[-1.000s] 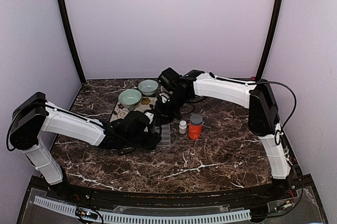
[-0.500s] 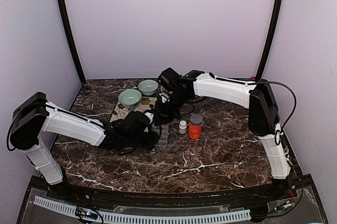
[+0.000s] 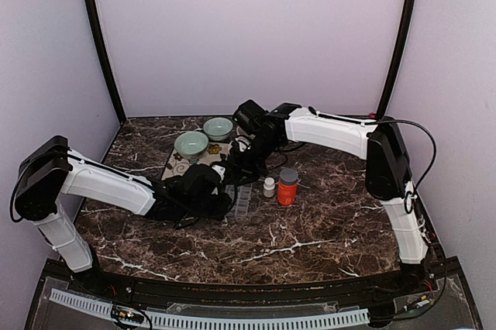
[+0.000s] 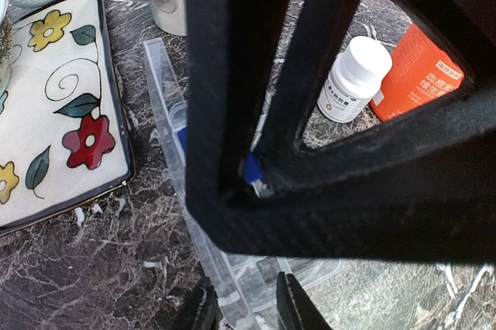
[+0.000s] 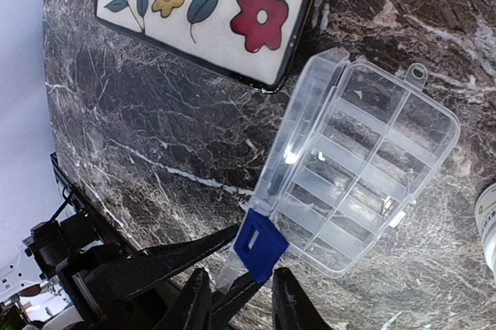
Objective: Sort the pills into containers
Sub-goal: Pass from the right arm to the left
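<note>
A clear compartment box (image 5: 364, 167) lies on the marble with its lid raised on edge, and its blue latch (image 5: 260, 245) stands at the near corner. The latch sits between the fingers of my right gripper (image 5: 242, 303), whose jaws are slightly apart and open. My left gripper (image 4: 248, 311) reaches in from the other side; its jaws are narrow and straddle the wall of the box (image 4: 164, 97). From above, both grippers meet at the box (image 3: 243, 203). A white bottle (image 3: 269, 187) and an orange bottle (image 3: 287, 187) stand just right of it. No loose pills show.
A floral tray (image 3: 186, 166) lies left of the box, and two pale green bowls (image 3: 191, 144) (image 3: 218, 127) sit behind it. The right arm's black frame (image 4: 325, 190) fills most of the left wrist view. Bare marble stretches toward the front.
The left jaws have narrowed around the box edge. The right jaws, shut before, have parted a little. The box has turned slightly on the table.
</note>
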{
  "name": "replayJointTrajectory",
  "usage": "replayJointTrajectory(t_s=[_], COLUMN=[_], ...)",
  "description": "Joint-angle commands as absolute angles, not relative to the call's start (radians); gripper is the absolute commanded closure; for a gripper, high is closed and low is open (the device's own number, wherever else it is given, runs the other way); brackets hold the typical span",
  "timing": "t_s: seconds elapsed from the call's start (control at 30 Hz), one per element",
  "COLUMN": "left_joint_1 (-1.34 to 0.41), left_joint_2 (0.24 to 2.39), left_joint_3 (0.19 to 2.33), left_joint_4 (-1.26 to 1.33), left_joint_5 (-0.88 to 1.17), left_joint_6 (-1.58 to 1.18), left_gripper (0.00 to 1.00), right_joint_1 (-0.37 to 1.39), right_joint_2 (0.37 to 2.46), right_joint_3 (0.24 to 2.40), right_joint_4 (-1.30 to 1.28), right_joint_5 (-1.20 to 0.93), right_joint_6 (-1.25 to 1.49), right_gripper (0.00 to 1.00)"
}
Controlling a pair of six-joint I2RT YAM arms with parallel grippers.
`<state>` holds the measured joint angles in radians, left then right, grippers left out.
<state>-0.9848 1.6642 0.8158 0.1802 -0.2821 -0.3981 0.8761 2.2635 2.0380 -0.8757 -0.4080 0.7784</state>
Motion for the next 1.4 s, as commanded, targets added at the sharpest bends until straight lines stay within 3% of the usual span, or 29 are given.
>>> replayJointTrajectory(t_s=[0.0,0.57,1.13,1.37], left_joint_1=[-0.989,-0.989,-0.989,-0.988], left_joint_2=[1.659,1.617,1.635,1.648], left_joint_3=[0.797,0.759,0.776,0.794], left_joint_4=[0.160,0.161,0.179,0.180], left_joint_5=[-0.283,-0.279,-0.302,-0.310], left_joint_6=[-0.383,-0.357,-0.330,-0.296], left_gripper=[0.72,0.73,0.71,0.80], right_joint_1=[0.877,0.876,0.878,0.885], right_joint_2=[2.268,2.213,2.173,2.152], right_joint_3=[2.037,1.992,1.991,1.987], right_joint_4=[-0.871,-0.868,-0.918,-0.965], right_joint_5=[-0.415,-0.375,-0.298,-0.208], right_joint_6=[0.778,0.755,0.687,0.627], right_gripper=[0.69,0.54,0.51,0.51])
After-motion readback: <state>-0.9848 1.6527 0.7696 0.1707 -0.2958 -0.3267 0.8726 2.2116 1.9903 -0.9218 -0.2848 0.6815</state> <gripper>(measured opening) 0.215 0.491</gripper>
